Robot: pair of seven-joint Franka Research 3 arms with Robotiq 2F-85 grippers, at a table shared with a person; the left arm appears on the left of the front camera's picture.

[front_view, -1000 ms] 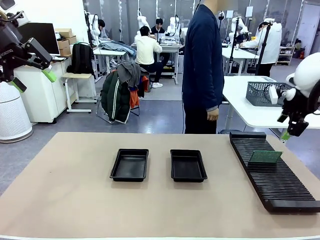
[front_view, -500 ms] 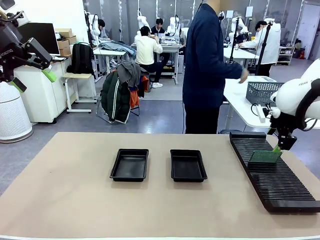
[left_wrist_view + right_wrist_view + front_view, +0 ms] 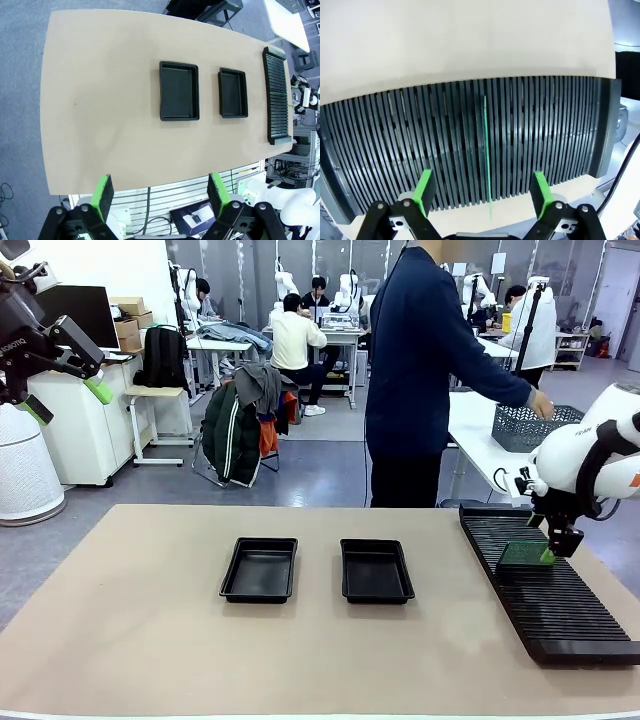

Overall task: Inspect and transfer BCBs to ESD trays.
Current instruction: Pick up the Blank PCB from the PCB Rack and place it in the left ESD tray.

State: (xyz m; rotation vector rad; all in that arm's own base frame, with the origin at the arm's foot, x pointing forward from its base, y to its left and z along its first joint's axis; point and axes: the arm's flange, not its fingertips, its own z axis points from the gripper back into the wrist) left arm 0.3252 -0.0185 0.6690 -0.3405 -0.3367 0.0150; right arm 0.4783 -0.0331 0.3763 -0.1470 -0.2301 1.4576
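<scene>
The right tool is hanging with its jaws spread wide over a PCB. The board is standing on edge in a slot of the long black slotted rack. Its thin green edge is running up midway between the two green pads, clear of both, so the tool is gripping nothing. This board is the one thing occupying the rack's slots. The rack is lying on the beige desk, directly beneath this tool.

Farther out, on this tool's left toward the middle of the desk, two ESD trays are lying side by side with a gap between them. The nearer tray and the farther tray are both showing bare black floors.

The left tool is hovering high off the desk's left end, well apart from everything on it. Its jaws are likewise standing wide with only air between them. From there the trays and the rack are lying far below and ahead of it.

Beyond the desk's far edge a person in a dark top is standing and stretching one hand to a grey mesh basket on a white table behind. What the basket is holding cannot be told.
</scene>
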